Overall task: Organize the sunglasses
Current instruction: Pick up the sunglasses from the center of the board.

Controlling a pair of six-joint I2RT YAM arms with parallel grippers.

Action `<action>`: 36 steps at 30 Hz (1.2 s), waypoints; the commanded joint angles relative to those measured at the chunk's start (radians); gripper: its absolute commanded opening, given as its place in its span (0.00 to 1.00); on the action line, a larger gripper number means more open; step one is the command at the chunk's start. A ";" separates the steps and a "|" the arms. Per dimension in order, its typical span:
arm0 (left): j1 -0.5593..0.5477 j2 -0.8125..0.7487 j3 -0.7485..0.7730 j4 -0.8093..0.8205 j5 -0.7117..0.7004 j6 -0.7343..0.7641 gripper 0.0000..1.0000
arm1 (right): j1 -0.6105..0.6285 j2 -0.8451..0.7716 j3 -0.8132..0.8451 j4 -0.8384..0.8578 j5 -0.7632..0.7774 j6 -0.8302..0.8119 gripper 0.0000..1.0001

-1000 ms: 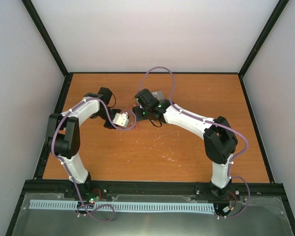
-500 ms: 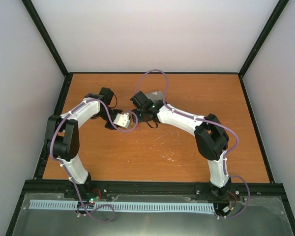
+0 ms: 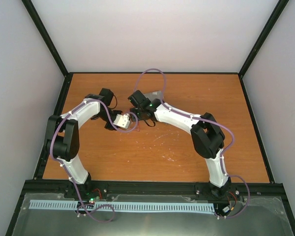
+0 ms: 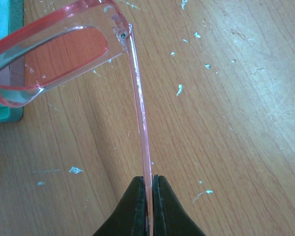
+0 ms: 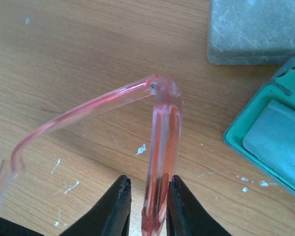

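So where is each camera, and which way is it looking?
Top: high behind the robot, looking down at the table; the left arm and right arm show whole.
Left wrist: on the left arm, looking down past the left fingers, shut on a side arm of the sunglasses.
Right wrist: on the right arm, looking down past the right fingers, either side of the sunglasses' front.
Shared: both wrist views show the sunglasses and the teal case.

Left gripper [image 4: 147,180] tight (right gripper [image 5: 148,183] narrowly ajar)
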 commanded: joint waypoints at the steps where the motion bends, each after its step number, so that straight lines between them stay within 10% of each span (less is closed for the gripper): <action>1: -0.006 -0.025 -0.005 -0.016 0.027 0.004 0.01 | 0.010 0.029 0.038 -0.016 0.013 0.002 0.17; 8: -0.006 -0.031 -0.019 -0.002 0.027 0.005 0.05 | 0.008 0.034 0.043 -0.020 0.019 -0.001 0.03; 17: -0.006 -0.093 0.008 -0.009 0.116 -0.057 0.75 | 0.006 0.049 0.049 -0.042 0.043 0.000 0.03; 20: -0.006 -0.153 0.029 -0.002 0.175 -0.099 0.80 | -0.004 0.040 0.043 -0.051 0.049 -0.001 0.03; 25: -0.005 -0.288 0.083 0.149 0.242 -0.420 0.66 | -0.044 -0.055 -0.060 -0.022 -0.040 -0.021 0.03; 28: -0.003 -0.359 0.059 0.328 0.187 -0.705 0.05 | -0.065 -0.196 -0.218 0.078 -0.178 -0.052 0.03; 36: 0.001 -0.499 -0.044 0.504 0.363 -1.015 0.01 | -0.101 -0.551 -0.644 0.362 -0.499 -0.004 0.03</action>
